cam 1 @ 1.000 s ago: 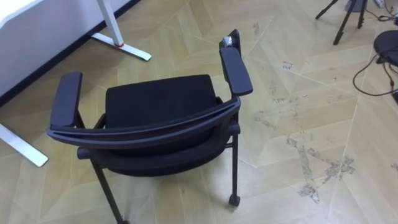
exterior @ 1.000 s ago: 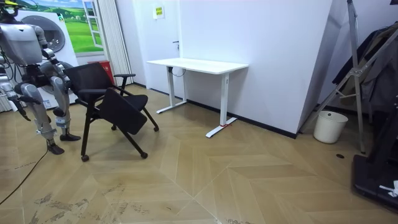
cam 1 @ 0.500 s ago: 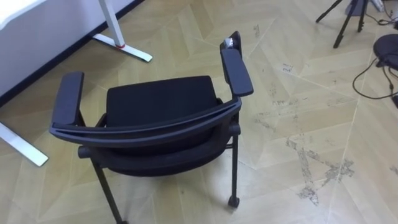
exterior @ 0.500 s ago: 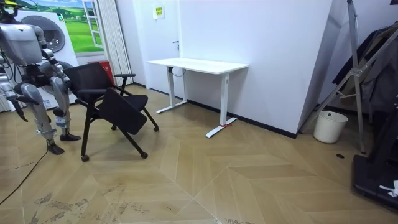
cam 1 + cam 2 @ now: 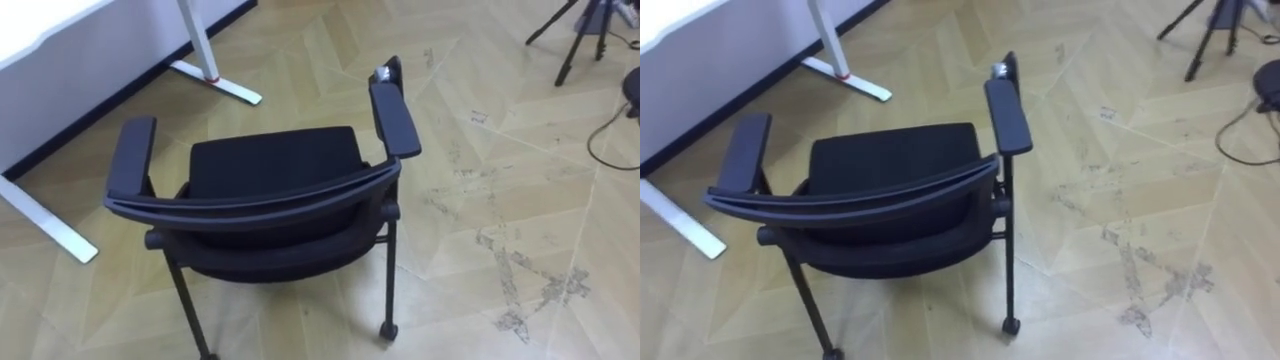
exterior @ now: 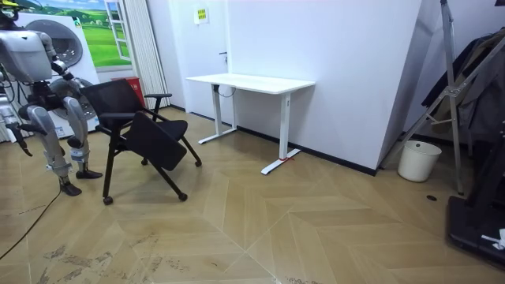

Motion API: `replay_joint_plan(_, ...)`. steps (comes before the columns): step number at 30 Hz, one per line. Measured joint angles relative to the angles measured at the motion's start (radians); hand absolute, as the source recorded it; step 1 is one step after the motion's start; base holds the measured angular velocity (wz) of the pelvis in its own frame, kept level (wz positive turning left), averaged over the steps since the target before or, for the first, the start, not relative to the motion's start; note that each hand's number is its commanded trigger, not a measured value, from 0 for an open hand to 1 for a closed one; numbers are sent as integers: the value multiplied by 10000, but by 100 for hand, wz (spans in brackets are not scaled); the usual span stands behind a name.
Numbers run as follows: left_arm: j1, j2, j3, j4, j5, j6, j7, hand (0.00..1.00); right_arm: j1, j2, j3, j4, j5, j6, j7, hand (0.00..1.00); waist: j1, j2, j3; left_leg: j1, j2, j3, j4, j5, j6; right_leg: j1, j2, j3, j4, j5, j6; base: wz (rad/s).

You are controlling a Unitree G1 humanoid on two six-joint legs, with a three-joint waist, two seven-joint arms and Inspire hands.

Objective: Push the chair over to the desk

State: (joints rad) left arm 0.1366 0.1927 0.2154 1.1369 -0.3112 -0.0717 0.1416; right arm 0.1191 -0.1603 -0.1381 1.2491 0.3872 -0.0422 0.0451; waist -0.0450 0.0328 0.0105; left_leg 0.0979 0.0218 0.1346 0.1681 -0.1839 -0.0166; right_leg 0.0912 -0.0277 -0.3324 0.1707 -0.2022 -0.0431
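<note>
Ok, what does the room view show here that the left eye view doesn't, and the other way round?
Room view: the robot standing behind the chair, a white bucket and the whole top of the white desk. Left eye view: the seat from above and dark tripod legs at upper right. Both: the black chair, the desk's legs and scuffed wood floor.

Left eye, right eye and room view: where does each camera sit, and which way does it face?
Left eye view: on the robot's head, looking down over the backrest of the chair.
Right eye view: beside it, same downward look.
Room view: off in the room, facing the desk; the robot stands at its left, behind the chair.
All share the chair.
</note>
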Motion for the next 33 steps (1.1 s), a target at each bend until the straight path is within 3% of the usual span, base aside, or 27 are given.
replay_joint_plan(3, -63, 235, 287, -381, -9, 29, 493, 0, -2, -73, -94, -58, -50, 1, -14, 0, -15, 156, -35, 16, -11, -5, -1, 0, 0, 74, 0, -33, -24, -2, 4, 8)
replay_joint_plan(6, -49, 277, 590, -1333, -120, 9, 1049, 0, 19, -114, -435, -51, -84, 11, -120, 0, -16, 230, -9, 13, -15, -11, -4, 0, 1, 82, 1, -30, -15, -6, 9, 7)
replay_joint_plan(10, -233, 302, 588, -1836, 0, -7, 1523, 0, 23, -293, -433, -36, -80, 11, -151, 0, -40, 301, -61, 18, -24, -30, 8, 0, 1, 78, -4, 24, -13, -15, 20, -1)
replay_joint_plan(15, -410, 413, 583, -2024, 218, -12, 2069, 0, 219, -445, -436, -53, -29, 6, -185, 0, -48, 317, -107, 113, -23, -49, -7, 0, 1, 110, 18, 169, -15, -15, 18, -9)
replay_joint_plan(22, -936, 721, 555, -2600, 430, -58, 2579, 0, 220, -429, -432, -59, -43, -2, -188, 0, -124, 247, -58, 97, -38, -81, -10, -1, 3, 114, 3, 157, -21, -14, 19, 1)
replay_joint_plan(27, -974, 696, 333, -3903, 1512, -119, 2864, 0, 159, -356, -412, -90, 6, -7, -161, 0, -165, 271, -59, 64, -40, -93, -7, -3, 6, 108, 5, 141, -25, -14, 20, 1)
replay_joint_plan(31, -1142, 696, 334, -4121, 2385, -237, 2934, 0, -4, -353, -413, -78, -17, -8, -95, 0, -329, 385, -118, 66, -38, -65, -6, -3, 6, 122, -5, 76, -10, -14, 20, 3)
replay_joint_plan(33, -1280, 686, 268, -4126, 2779, -234, 3023, 0, -15, -316, -406, -84, -38, -7, -80, 0, -353, 405, -109, 185, -28, -61, -27, -3, 6, 219, 5, 88, -1, -14, 19, 0)
